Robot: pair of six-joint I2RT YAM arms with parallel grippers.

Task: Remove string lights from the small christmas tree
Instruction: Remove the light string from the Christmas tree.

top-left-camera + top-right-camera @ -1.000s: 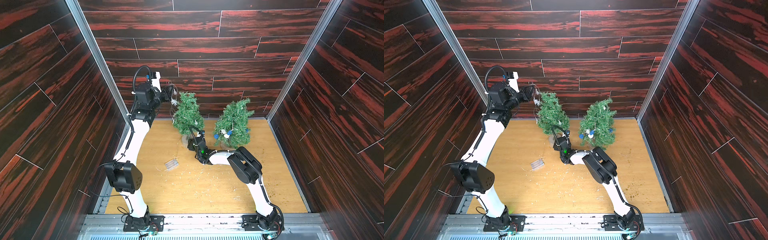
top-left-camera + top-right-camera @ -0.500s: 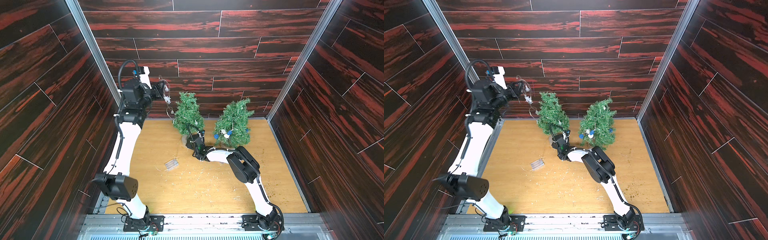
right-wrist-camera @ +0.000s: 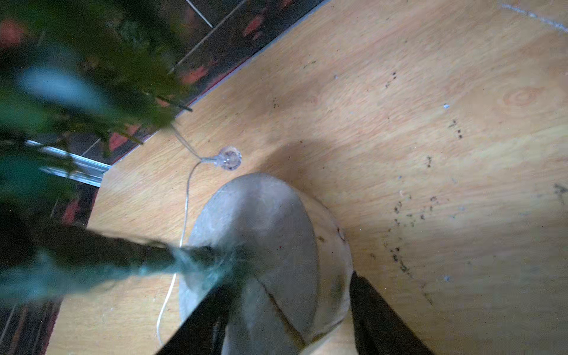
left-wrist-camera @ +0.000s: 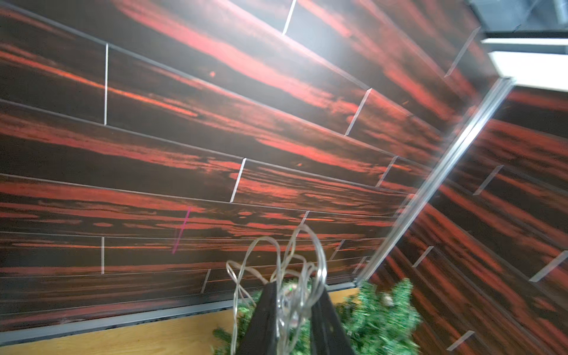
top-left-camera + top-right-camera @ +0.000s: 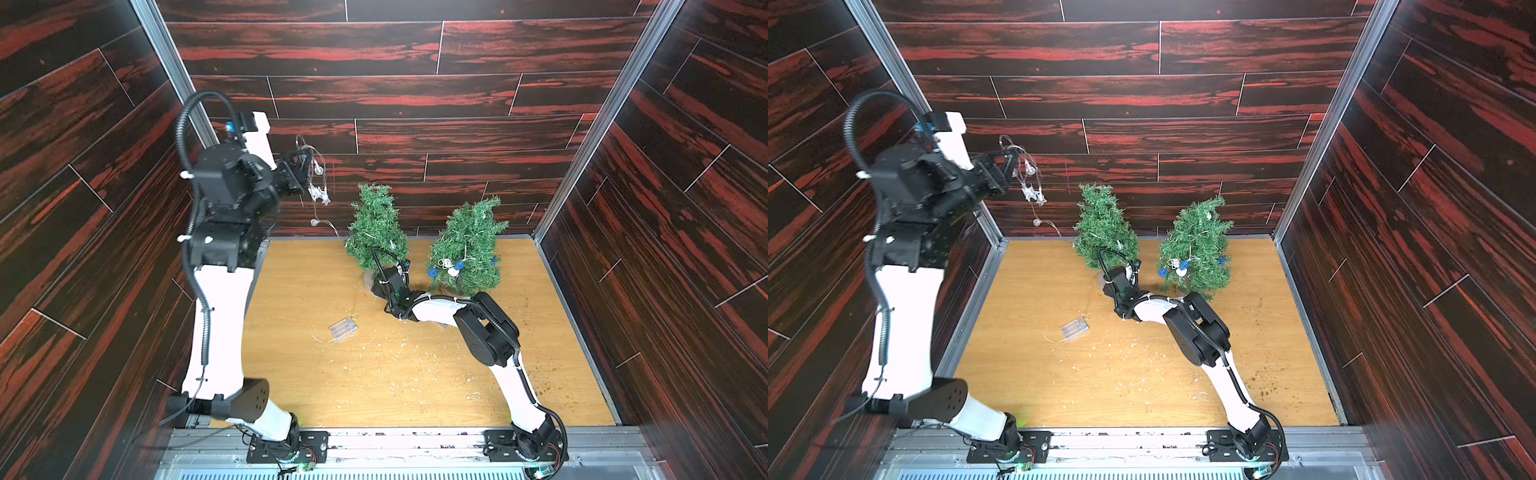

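Note:
My left gripper [image 5: 309, 166] [image 5: 1014, 164] [image 4: 290, 287] is raised high at the back left, shut on a bundle of the string lights [image 5: 319, 194] [image 5: 1034, 193] [image 4: 302, 264], a clear wire with silvery stars. The strand hangs down to the left small tree [image 5: 376, 226] [image 5: 1104, 226]. Its clear battery box [image 5: 343, 328] [image 5: 1074, 328] lies on the floor. My right gripper [image 5: 376, 284] [image 5: 1109, 282] [image 3: 290, 279] is low, part open around that tree's wooden base [image 3: 261, 221]. A clear bead [image 3: 229, 158] hangs beside the base.
A second small tree [image 5: 467, 245] [image 5: 1196, 245] stands to the right, with blue and white balls [image 5: 446, 270] [image 5: 1177, 266] on a strand. Dark wall panels close in the back and both sides. Needle litter is scattered over the wooden floor [image 5: 395, 374].
My left gripper has risen and moved left, away from the left tree's top, drawing the star strand out with it. My right gripper has stayed at the tree's base.

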